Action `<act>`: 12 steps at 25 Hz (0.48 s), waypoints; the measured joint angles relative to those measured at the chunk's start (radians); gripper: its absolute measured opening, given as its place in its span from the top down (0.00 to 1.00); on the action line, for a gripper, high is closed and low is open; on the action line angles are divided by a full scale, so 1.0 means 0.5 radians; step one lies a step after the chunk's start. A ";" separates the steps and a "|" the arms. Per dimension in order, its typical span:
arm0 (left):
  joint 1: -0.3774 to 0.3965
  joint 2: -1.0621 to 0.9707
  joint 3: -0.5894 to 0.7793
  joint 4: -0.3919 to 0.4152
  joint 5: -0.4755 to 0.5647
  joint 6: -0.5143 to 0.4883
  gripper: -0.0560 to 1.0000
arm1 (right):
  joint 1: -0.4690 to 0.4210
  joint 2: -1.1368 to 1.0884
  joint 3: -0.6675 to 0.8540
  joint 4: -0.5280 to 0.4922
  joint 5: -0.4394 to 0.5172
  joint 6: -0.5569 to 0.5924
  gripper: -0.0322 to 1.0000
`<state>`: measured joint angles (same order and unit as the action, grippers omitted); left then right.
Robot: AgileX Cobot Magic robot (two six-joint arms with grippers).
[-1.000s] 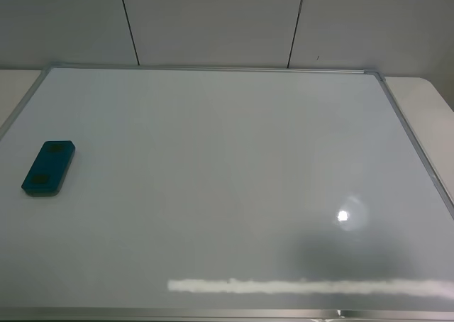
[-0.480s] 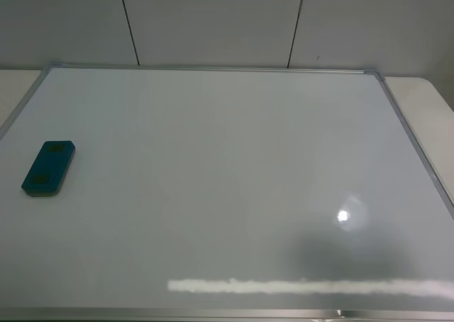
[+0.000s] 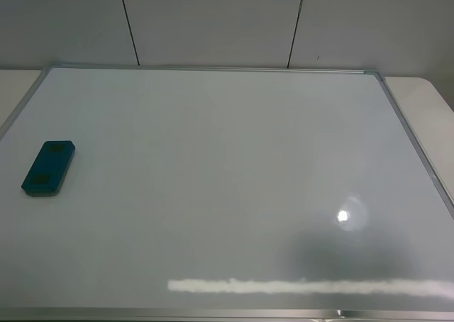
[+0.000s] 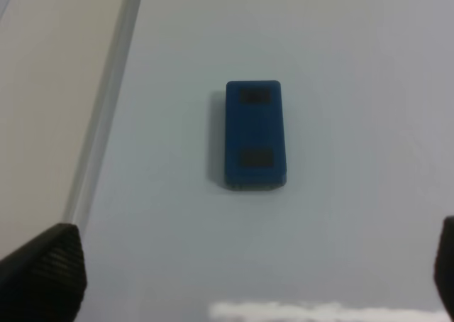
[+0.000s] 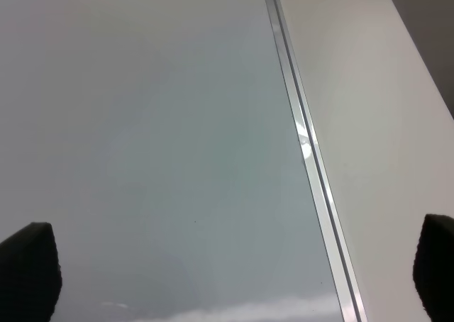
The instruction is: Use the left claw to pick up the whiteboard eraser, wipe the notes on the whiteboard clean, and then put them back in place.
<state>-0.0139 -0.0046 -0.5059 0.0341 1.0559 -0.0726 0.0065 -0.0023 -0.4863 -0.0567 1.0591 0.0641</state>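
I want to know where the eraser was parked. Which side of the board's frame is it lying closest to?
The left side of the frame: the eraser lies on the whiteboard just inside it, far from the other three sides.

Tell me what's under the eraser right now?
The whiteboard eraser lies flat on the whiteboard, near its left edge. Board around it looks clean; whatever sits beneath the eraser is covered.
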 joint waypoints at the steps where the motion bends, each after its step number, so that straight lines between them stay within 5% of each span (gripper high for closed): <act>1: 0.000 0.000 0.000 0.000 0.000 0.000 0.01 | 0.000 0.000 0.000 0.000 0.000 0.000 0.01; 12: 0.000 0.000 0.000 0.000 0.000 0.000 0.01 | 0.000 0.000 0.000 0.000 0.000 0.000 0.01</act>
<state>-0.0139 -0.0046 -0.5059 0.0341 1.0559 -0.0726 0.0065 -0.0023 -0.4863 -0.0567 1.0591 0.0641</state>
